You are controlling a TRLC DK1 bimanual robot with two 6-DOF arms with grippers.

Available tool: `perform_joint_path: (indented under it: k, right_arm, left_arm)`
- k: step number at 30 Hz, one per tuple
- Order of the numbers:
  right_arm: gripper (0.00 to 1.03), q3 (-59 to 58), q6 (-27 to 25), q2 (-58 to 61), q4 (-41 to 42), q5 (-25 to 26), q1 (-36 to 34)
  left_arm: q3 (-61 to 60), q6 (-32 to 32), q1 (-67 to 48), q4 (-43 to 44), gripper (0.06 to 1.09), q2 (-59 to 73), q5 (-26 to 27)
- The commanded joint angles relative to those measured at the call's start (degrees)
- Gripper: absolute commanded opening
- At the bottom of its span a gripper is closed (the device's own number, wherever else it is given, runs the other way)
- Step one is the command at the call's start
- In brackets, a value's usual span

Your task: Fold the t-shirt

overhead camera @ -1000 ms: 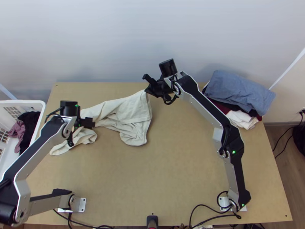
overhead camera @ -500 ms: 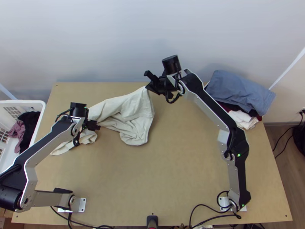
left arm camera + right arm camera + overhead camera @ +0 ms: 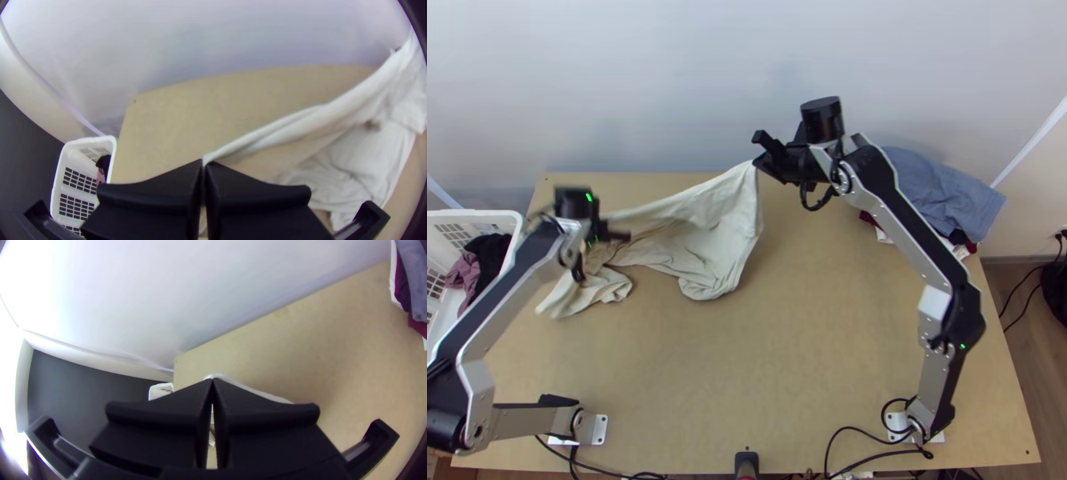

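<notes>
The cream t-shirt (image 3: 707, 240) is stretched between the two arms over the table's back left, its lower parts bunched on the wood. My left gripper (image 3: 619, 236) is at its left part; in the left wrist view my left gripper (image 3: 204, 164) is shut on an edge of the t-shirt (image 3: 320, 118). At the back middle, my right gripper (image 3: 759, 152) holds up a corner of the cloth. From the right wrist view, my right gripper (image 3: 212, 381) is shut, with a strip of the t-shirt (image 3: 253, 390) showing behind its fingertips.
A pile of folded clothes with a blue-grey one (image 3: 947, 192) on top lies at the back right, partly behind the right arm. A white basket (image 3: 483, 214) with dark and mauve clothes stands at the left edge. Cables (image 3: 875, 456) lie along the table's near edge.
My right gripper has moved right and toward the back, drawing its corner of the t-shirt along. My left gripper went right, then back left; the cloth between them is more stretched.
</notes>
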Motion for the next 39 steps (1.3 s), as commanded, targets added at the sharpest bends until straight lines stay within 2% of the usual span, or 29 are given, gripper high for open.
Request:
perform_joint_path:
  k: [1,6,12,20,23,27,34,37,38,39]
  right_arm:
    - [0.03,-1.2,-3.1,-5.3,0.1,1.2,-0.2]
    - [0.03,-1.6,-4.6,-9.2,0.4,2.0,0.8]
    - [0.03,-2.8,-4.6,-10.5,0.9,2.3,0.7]
    - [0.03,-5.8,-5.7,-12.0,1.0,2.4,-0.5]
    - [0.03,-7.8,-6.0,-11.9,1.4,2.6,-1.3]
    - [0.03,-10.6,-6.6,-12.1,2.1,2.9,-1.9]
    - [0.03,-14.3,-7.3,-12.2,4.4,3.2,-2.5]
    - [0.03,-15.9,-7.8,-11.8,5.9,3.9,-2.5]
    - [0.03,-16.6,-8.0,-11.6,6.6,4.2,-2.5]
    - [0.03,-17.1,-8.0,-11.3,7.0,4.4,-2.5]
  left_arm:
    - [12.6,-3.9,-2.1,-5.4,0.10,-3.1,-0.4]
    - [26.4,-5.9,-6.1,-13.1,0.10,-2.5,-0.3]
    - [21.8,-6.9,-7.6,-14.3,0.10,-2.7,1.0]
    - [14.0,-8.4,-7.5,-17.8,0.10,-7.4,14.3]
    - [8.9,-7.3,-4.8,-17.0,0.10,-6.6,15.2]
    - [4.8,-6.1,1.0,-11.3,0.10,-4.3,17.3]
    - [4.5,-2.9,9.5,-7.0,0.10,5.8,21.1]
    - [5.6,-3.4,12.0,-3.1,0.10,10.1,25.2]
    - [6.7,-3.9,12.3,-2.4,0.11,12.0,25.4]
    - [8.1,-4.3,12.9,-2.3,0.21,14.2,25.4]
